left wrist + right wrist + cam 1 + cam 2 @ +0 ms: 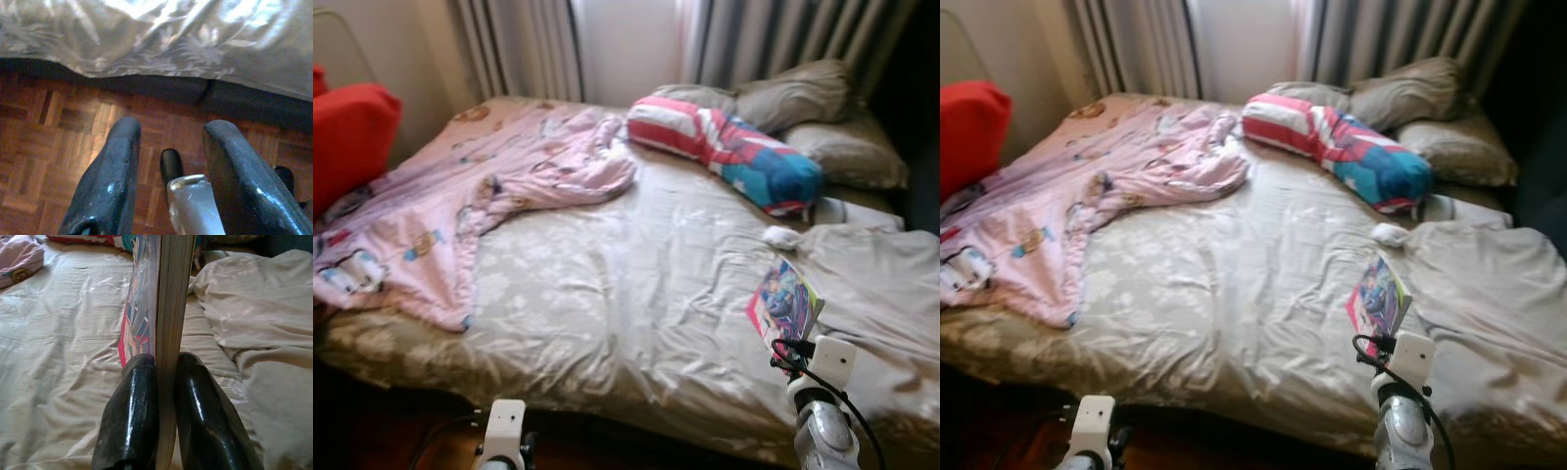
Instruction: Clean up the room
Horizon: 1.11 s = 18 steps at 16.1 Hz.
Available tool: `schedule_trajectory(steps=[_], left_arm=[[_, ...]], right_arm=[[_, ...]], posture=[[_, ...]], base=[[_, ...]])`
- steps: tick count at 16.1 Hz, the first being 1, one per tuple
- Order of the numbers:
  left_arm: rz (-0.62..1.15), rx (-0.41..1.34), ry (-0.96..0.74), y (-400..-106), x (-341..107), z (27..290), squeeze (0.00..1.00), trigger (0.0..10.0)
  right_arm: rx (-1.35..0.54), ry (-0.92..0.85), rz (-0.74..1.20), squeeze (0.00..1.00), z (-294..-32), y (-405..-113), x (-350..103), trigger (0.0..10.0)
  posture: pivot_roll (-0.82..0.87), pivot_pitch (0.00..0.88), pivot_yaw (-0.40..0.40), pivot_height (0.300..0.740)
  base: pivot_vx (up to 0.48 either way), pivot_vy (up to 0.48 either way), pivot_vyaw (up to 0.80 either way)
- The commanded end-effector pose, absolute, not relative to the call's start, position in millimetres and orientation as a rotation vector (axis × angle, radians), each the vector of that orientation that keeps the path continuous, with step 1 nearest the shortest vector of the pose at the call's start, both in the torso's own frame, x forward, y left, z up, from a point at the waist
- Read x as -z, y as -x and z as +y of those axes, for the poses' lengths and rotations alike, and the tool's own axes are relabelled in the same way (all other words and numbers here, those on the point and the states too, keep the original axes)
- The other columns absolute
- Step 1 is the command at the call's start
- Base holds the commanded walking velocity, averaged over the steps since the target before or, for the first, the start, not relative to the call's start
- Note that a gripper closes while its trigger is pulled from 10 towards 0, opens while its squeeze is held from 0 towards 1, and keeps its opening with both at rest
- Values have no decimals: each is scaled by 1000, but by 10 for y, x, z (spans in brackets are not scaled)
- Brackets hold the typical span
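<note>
right tool (166, 396): clamps comic book (161, 298) over bed (607, 294) | left tool (168, 171): wide, above floor (49, 147)

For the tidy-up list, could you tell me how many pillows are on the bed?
4: a striped red-and-blue pillow mid-headboard, two beige pillows behind it, and another beige pillow at the right corner. More may lie hidden.

Bedroom with daylight from the window
A wide bed (607, 294) under grey curtains (773, 39); the floor (49, 147) is wooden parquet.
</note>
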<state>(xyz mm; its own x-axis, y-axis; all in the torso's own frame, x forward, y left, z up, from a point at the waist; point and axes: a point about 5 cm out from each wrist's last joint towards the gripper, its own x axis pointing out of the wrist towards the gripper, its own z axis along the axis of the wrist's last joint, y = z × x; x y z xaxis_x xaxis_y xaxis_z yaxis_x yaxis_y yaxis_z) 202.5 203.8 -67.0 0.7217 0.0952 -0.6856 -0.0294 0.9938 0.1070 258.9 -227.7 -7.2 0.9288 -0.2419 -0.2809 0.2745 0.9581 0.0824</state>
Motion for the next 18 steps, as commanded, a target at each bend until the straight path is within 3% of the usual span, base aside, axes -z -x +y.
schedule_trajectory(steps=[1,4,7,18], left_arm=[[772,-76,-86,-1988,688,2060,0,10000],[770,-80,-89,-1991,685,2066,0,10000],[768,-77,-85,-1994,682,2067,0,10000],[771,-91,-88,-1955,697,2085,0,10000]], right_arm=[[273,-117,210,0,-2299,-2667,-33,10000],[279,-120,217,0,-2300,-2670,-29,10000],[280,-120,216,0,-2303,-2678,-35,10000],[278,-119,202,0,-2280,-2682,-44,10000]], posture=[[58,28,-30,740],[58,27,-29,740],[61,29,-28,740],[63,47,-28,740]], base=[[0,0,0],[0,0,0],[310,0,-673],[300,0,0]])
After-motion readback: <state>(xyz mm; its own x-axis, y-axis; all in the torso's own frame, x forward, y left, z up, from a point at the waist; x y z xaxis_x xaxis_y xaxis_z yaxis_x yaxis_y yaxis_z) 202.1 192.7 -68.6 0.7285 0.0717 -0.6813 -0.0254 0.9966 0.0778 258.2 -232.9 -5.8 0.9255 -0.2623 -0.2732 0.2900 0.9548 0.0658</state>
